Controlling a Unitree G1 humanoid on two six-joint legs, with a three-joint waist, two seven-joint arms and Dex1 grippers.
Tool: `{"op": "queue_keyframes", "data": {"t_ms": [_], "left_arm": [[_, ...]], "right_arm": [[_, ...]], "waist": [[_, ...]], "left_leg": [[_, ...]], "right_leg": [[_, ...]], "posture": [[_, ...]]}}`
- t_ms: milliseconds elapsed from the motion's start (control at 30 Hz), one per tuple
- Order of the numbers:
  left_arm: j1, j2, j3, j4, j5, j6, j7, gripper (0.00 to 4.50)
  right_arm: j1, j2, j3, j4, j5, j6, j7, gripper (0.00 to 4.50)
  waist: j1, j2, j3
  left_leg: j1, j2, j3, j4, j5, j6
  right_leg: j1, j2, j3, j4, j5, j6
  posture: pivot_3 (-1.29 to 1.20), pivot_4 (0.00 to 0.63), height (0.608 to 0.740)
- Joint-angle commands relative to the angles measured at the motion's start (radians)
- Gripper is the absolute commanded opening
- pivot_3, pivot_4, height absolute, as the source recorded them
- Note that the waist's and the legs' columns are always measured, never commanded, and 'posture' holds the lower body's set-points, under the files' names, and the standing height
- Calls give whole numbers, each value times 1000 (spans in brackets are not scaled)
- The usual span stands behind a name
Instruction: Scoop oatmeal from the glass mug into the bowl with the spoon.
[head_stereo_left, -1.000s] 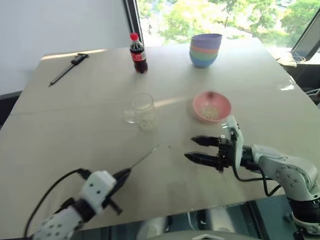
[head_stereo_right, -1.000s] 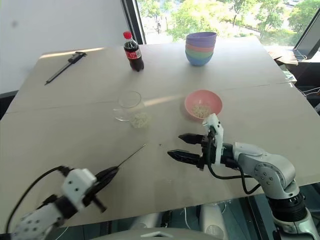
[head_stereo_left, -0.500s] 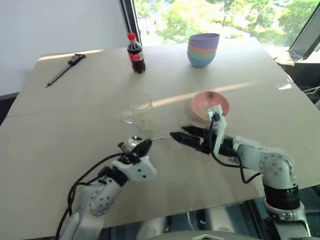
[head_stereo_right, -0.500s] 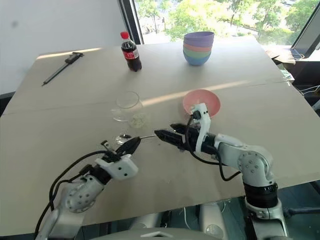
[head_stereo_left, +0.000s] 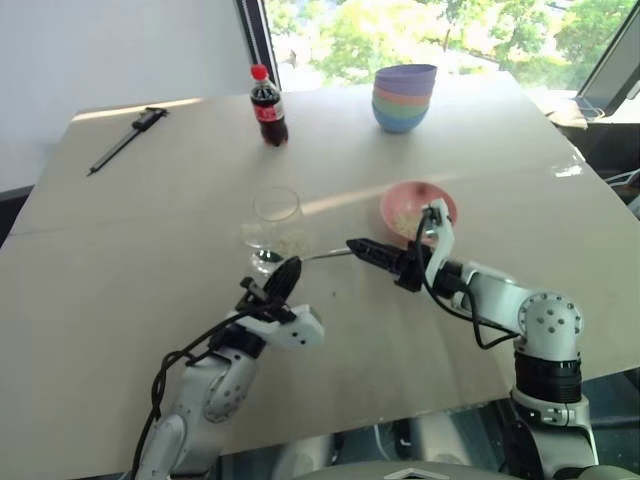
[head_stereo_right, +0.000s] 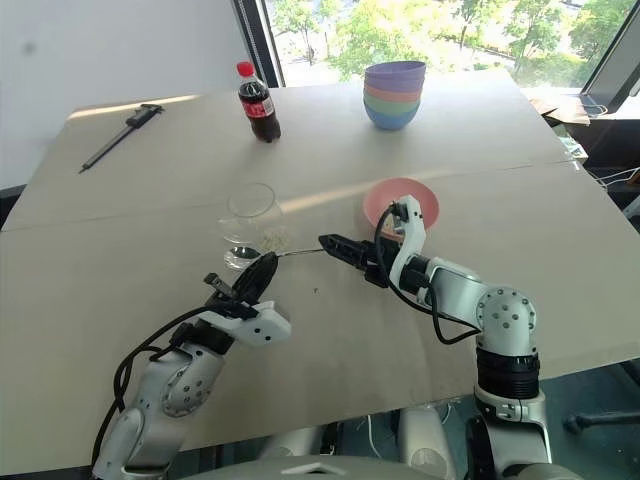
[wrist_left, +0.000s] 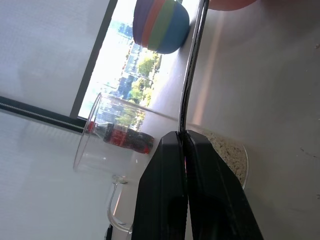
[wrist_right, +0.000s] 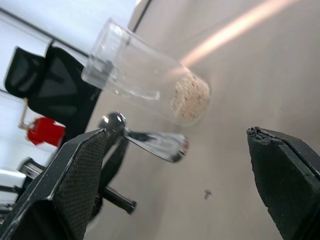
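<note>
The glass mug (head_stereo_left: 275, 218) stands mid-table with oatmeal (head_stereo_left: 290, 243) at its bottom. To its right sits the pink bowl (head_stereo_left: 408, 205), with a few flakes inside. Just in front of the mug, my left gripper (head_stereo_left: 287, 272) is shut on the spoon (wrist_left: 192, 65). The spoon's thin handle (head_stereo_left: 325, 254) runs right toward my right gripper (head_stereo_left: 372, 256). The right gripper is open, its fingers (wrist_right: 70, 185) spread wide. It points left, and the spoon's near end (wrist_right: 165, 144) lies ahead of it, between the fingers. I cannot tell whether they touch.
A red-capped cola bottle (head_stereo_left: 268, 105) and a stack of coloured bowls (head_stereo_left: 405, 95) stand at the back. A long dark tool (head_stereo_left: 125, 140) lies at the far left. The table's front edge runs just behind both arms.
My left arm has swung forward and up to the mug with the spoon, rolling its wrist. My right gripper has moved left, from in front of the bowl to the spoon's end.
</note>
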Motion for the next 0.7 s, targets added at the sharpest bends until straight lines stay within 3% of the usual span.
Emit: {"op": "queue_keyframes", "data": {"t_ms": [33,333,700], "left_arm": [[0,-11,-10,-22,35,4,35,81],[-24,-83,-25,-46,128,106,23,81],[-40,-78,-41,-47,119,106,21,81]], "right_arm": [[-34,21,-17,8,105,-20,-57,4500],[-58,39,27,48,200,-52,-156,4500],[-72,55,47,92,278,-116,-228,4500]], "waist": [[-2,0,0],[-16,0,0],[-22,0,0]], "left_leg": [[0,0,0,0,0,0],[1,-1,3,5,-2,5],[1,0,3,10,-2,5]], "right_leg": [[0,0,0,1,0,0],[-1,3,2,9,0,0],[-1,5,3,14,0,0]], "posture": [[0,150,740],[0,150,740],[0,150,740]]}}
